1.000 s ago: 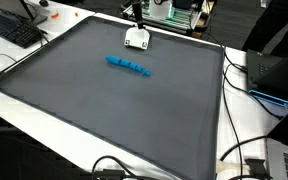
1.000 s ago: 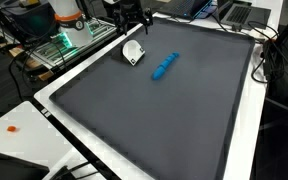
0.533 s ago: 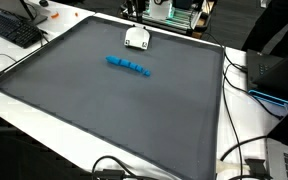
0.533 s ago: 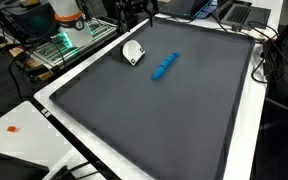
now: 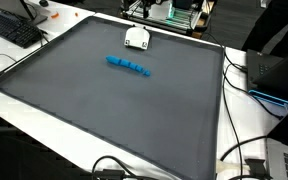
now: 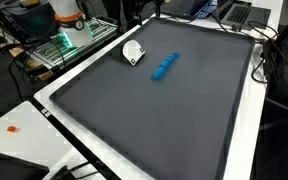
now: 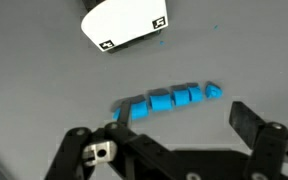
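Observation:
A blue segmented strip of small blocks lies on the dark grey mat; it also shows in the other exterior view and in the wrist view. A white box with black marker squares sits just behind it, also seen in an exterior view and at the top of the wrist view. My gripper is open and empty, high above the mat, with the blue strip just past its fingertips. In both exterior views only its lower end shows at the top edge.
A black keyboard lies off the mat's corner. Cables run along the white table edge. Laptops stand at the far side. Lit equipment stands beside the table. A small orange object lies on the white edge.
My gripper has risen from just above the white box until it is almost out of both exterior views. The blue strip and the white box have not moved.

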Motion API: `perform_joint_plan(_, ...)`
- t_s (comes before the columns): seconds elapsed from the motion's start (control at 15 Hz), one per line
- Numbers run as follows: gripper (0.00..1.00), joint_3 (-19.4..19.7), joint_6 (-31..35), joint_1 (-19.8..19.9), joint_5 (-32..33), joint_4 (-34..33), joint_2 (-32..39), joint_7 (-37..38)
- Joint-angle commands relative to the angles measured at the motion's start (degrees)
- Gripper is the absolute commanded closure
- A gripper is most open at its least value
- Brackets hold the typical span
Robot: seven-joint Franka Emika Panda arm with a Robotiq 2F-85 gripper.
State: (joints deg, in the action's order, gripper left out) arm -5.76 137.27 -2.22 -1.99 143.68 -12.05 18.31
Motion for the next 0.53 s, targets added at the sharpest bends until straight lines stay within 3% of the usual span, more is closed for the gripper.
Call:
perform_joint_plan(0.0,0.00,-0.2,1.1,-1.3,2.0,-0.7,0.0,-8.4)
perform_joint_plan(0.47,0.00,-0.1,0.6,-1.5,0.9,-1.3,0.0,-9.9)
